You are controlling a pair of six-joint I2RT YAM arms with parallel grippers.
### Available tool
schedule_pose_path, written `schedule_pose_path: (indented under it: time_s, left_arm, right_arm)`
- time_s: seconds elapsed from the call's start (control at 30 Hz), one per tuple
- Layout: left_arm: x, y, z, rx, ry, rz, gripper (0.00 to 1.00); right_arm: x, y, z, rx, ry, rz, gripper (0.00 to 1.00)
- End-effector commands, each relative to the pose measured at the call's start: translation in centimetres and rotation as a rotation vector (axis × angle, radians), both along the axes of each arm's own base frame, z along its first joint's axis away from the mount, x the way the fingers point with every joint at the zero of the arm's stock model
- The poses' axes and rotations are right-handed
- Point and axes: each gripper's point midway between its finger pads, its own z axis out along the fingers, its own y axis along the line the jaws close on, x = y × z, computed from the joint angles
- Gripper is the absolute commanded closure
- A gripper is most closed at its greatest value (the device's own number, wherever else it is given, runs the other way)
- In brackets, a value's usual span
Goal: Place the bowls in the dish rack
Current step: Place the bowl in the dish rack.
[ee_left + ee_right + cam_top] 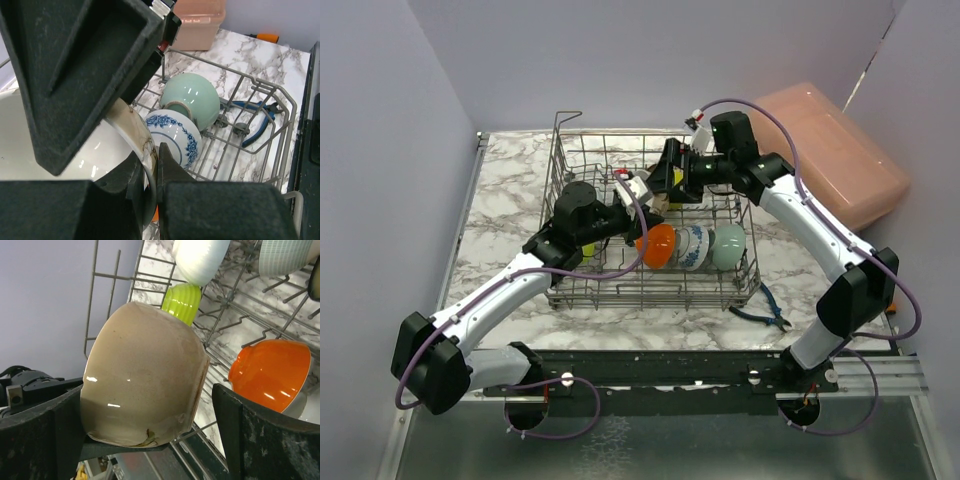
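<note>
My left gripper (155, 160) is shut on the brown-edged rim of a beige bowl (65, 150), held over the dish rack (650, 298). In the right wrist view the same beige bowl (145, 375) lies on its side between my right gripper's (147, 390) wide-open fingers, with a gap to the right finger (260, 440). In the rack an orange bowl (656, 245), a blue-patterned bowl (692, 246) and a mint green bowl (728, 245) stand on edge in a row. A lime green bowl (182, 300) sits left of the orange bowl, and a white bowl (200, 257) sits further back. Both grippers (638, 230) (662, 188) meet over the rack's middle.
A pink translucent box (840, 160) stands at the back right. Blue-handled pliers (762, 312) lie on the marble table just outside the rack's front right corner. The rack has a raised corner loop (567, 118) at the back left. Purple walls close in on three sides.
</note>
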Motion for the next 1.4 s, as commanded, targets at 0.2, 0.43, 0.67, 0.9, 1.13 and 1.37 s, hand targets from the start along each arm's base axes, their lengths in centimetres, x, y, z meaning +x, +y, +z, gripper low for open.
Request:
schedule_pose_path:
  time_s: [0.2, 0.43, 0.67, 0.9, 1.13, 1.37]
  left_arm:
    - [1.3, -0.3, 3.8, -0.032, -0.138, 0.012, 1.0]
    - [1.5, -0.5, 4.4, -0.064, -0.07, 0.031, 0.65]
    - [1.7, -0.1, 6.2, -0.1, -0.018, 0.083, 0.01]
    - [3.0, 0.7, 6.8, -0.097, 0.04, 0.145, 0.01]
    - [6.3, 3.5, 5.1, -0.027, 0.137, 0.25, 0.01]
    - [11.0, 10.6, 4.4, -0.059, 0.226, 0.456, 0.01]
  right_arm:
    - [-1.9, 1.5, 0.5, 0.059, 0.025, 0.109, 0.49]
    - [-0.4, 0.7, 1.1, 0.022, -0.07, 0.026, 1.0]
    - [2.3, -2.0, 2.0, -0.032, -0.154, -0.087, 1.0]
    - [4.0, -5.4, 1.6, -0.137, -0.218, -0.16, 1.0]
    - [5.5, -8.6, 0.5, -0.31, -0.275, -0.244, 1.0]
    - [7.2, -11.3, 1.5, -0.445, -0.353, -0.337, 1.0]
